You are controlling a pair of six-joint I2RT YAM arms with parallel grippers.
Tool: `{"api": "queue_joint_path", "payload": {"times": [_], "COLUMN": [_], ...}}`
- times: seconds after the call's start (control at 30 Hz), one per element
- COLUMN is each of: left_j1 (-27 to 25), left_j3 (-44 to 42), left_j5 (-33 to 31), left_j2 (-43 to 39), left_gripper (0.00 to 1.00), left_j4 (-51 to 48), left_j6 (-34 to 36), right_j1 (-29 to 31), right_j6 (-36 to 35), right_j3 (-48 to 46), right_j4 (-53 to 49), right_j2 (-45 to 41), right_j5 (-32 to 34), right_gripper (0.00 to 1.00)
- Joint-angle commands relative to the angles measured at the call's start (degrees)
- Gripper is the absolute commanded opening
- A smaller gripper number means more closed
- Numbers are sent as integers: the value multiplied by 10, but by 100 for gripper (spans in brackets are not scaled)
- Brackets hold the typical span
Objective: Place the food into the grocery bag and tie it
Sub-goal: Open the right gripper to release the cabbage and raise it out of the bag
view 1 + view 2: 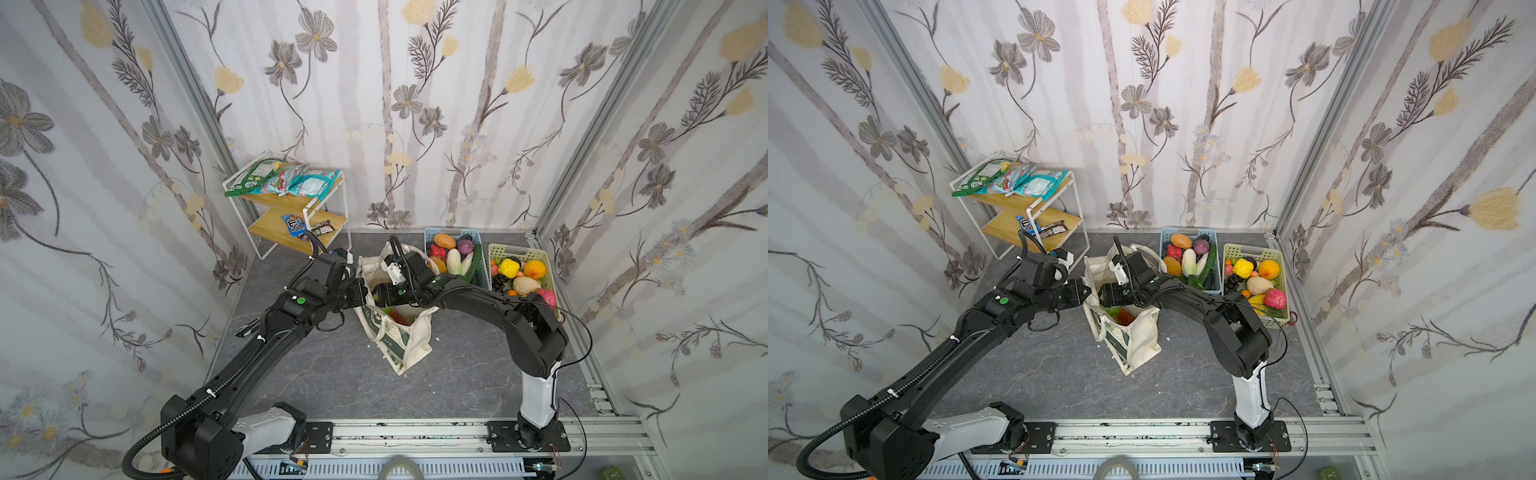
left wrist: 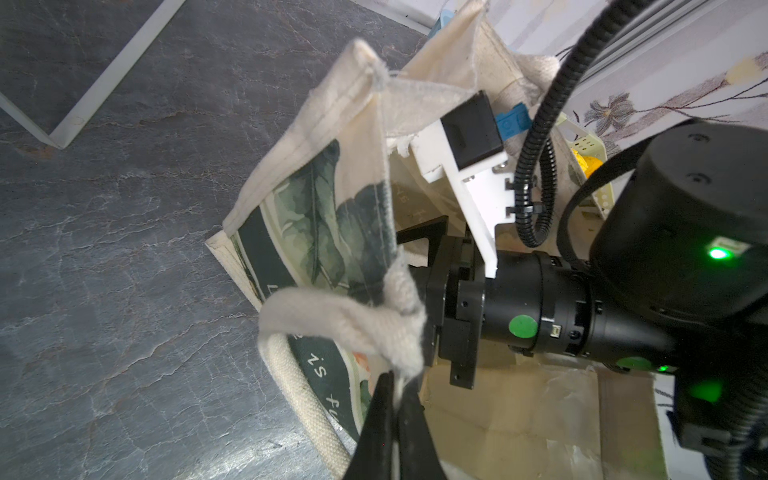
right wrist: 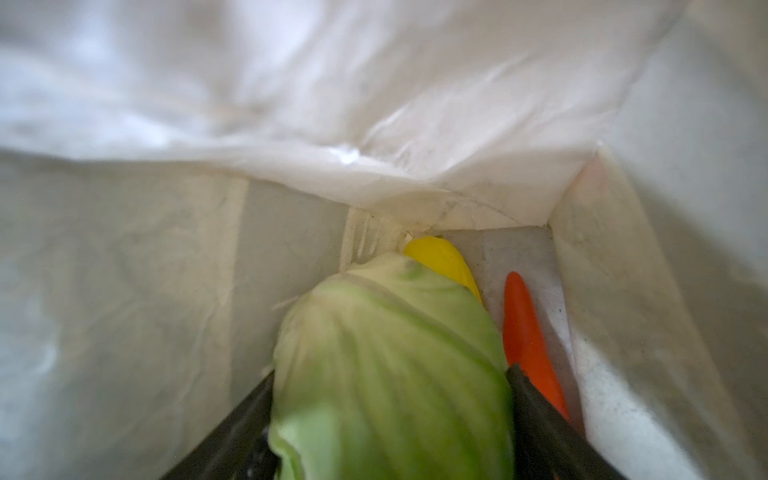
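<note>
Three foods inside cream bag [image 3: 166, 291]: green cabbage [image 3: 390, 365], yellow fruit [image 3: 440, 259], orange carrot [image 3: 525, 336].

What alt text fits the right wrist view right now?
A green cabbage sits between the black jaws of the right gripper, inside the cream bag; grip unclear. A yellow fruit lies beyond it, an orange carrot beside it.

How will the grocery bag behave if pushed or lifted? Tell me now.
Probably floppy: the grocery bag shows creased, sagging walls, and the left end effector pinches its strap handle. Likely bottom-heavy: the cabbage and carrot are inside. A push may fold it rather than slide it.
</note>
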Motion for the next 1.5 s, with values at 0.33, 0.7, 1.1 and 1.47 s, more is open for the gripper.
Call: {"api": "queue_joint_path", "payload": {"times": [0.33, 0.7, 1.1, 1.47], "left_j1": [-1, 2, 3, 3], "left_j3": [-2, -1, 8, 11], "left_j5": [-14, -18, -16, -19], "left_j2": [-1, 0, 11, 1], "left_gripper": [0, 0, 0, 0], "left_j4": [-6, -8, -10, -18], "left_j6": [-4, -3, -5, -1], "right_j1": [-22, -106, -104, -29], "right_j6": [-31, -52, -65, -42], "right_j3": [28, 21, -10, 5], "right_j4": [-45, -70, -51, -18], "right_j2": [-122, -212, -213, -90], "right_j5": [-16, -21, -58, -60], "right_gripper": [81, 81, 74, 72]}}
